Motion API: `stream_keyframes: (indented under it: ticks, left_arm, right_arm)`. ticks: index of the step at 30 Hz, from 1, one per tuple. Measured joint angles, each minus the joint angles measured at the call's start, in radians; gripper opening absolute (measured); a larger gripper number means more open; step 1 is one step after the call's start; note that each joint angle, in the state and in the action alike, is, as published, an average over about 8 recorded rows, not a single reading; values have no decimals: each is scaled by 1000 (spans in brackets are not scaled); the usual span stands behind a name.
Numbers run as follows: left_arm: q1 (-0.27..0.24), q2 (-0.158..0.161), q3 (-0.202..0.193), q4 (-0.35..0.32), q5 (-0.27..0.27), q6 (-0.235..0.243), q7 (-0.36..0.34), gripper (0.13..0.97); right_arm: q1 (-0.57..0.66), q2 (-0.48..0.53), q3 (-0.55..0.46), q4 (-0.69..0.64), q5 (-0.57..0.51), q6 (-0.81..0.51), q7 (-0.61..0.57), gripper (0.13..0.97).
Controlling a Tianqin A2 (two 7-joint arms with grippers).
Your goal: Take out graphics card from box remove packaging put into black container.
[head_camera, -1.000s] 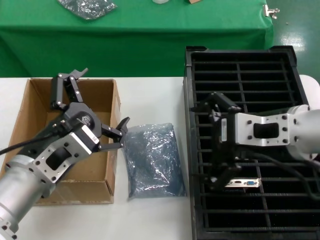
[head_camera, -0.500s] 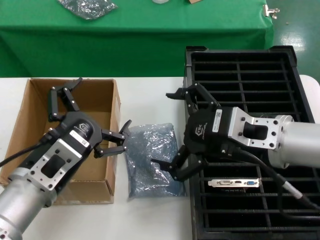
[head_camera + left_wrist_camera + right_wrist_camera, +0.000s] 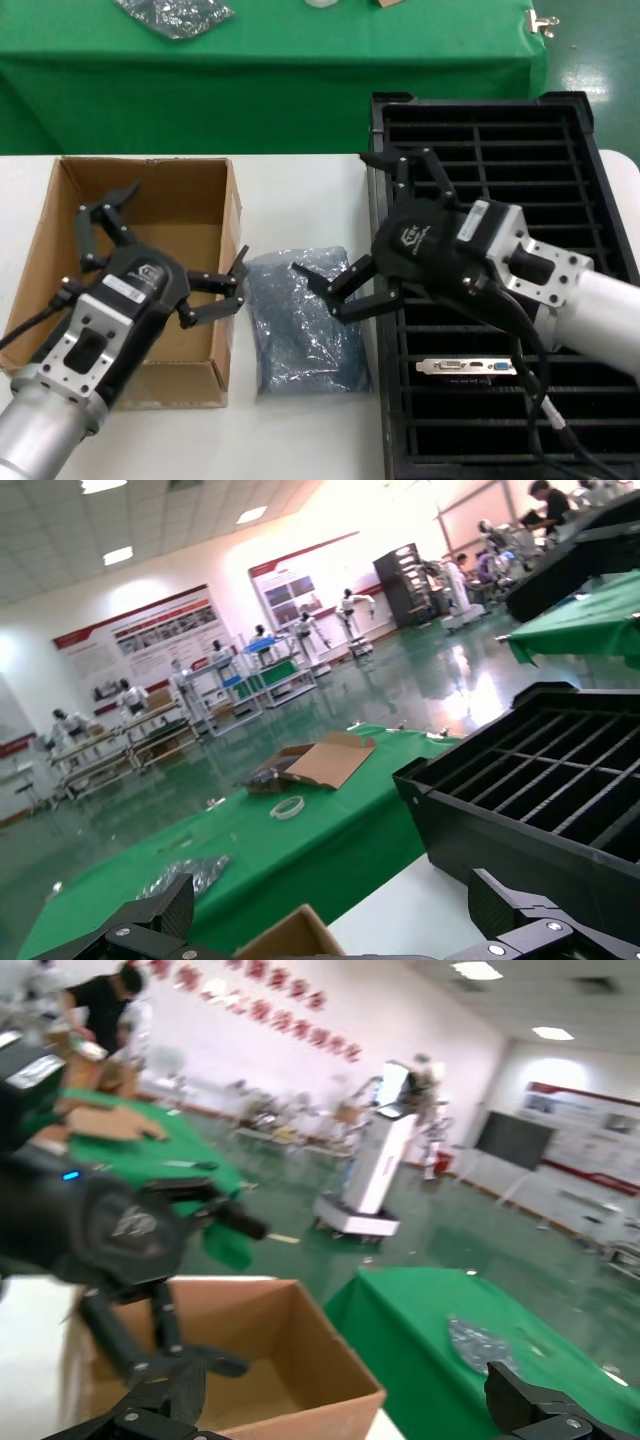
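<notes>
Matt brown cardboard box, wrinkled glossy translucent plastic packaging, ribbed black plastic container, bright metal bracket on graphics card, green cloth table cover.

Left gripper spread wide, arm angled forward-right. Right gripper spread wide, pointing left.

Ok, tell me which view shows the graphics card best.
The head view: the graphics card lies in a slot of the black container, silver bracket and blue port visible. Neither wrist view shows it.
</notes>
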Motion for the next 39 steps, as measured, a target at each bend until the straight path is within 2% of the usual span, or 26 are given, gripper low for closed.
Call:
stream_keyframes:
  ticks: [33,39]
  left_arm:
    - [110,-1,16,162,-456,-280,98,966]
    - [121,-1,17,178,-501,-308,108,966]
  right_arm:
    - [-511,-226,369,-95,260,511,-272,966]
    - [-562,-248,406,-104,285,561,-299,966]
